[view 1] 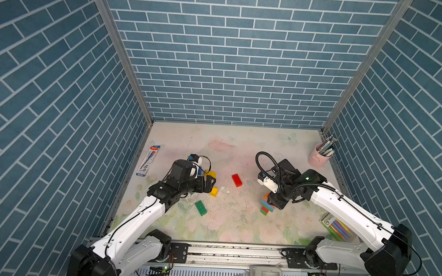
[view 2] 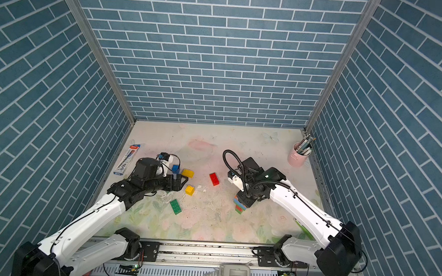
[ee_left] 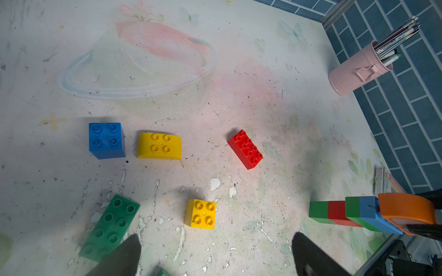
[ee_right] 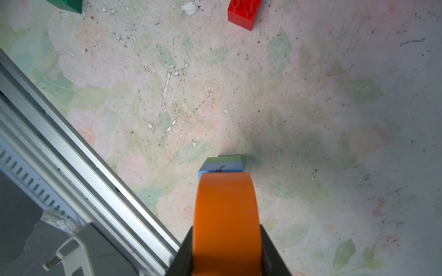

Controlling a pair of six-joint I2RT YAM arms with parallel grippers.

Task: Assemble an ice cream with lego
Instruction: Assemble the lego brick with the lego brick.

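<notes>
Where the floral mat is scuffed and flaking white, the right gripper pinches a smooth orange round-topped brick atop the green-red-green-blue stack, right of centre. Jaws spread wide, the left gripper hangs above loose studded plastic: blue square brick, yellow domed brick, red oblong brick, yellow square brick, green oblong brick.

In both top views the right gripper covers the top of the brick stack, leaving only a sliver of the orange brick. The left arm hides part of the blue brick. The right arm overlaps the marker pack. In the right wrist view the picture's edge cuts the red brick and the green brick, and the orange brick masks most of the stack.
</notes>
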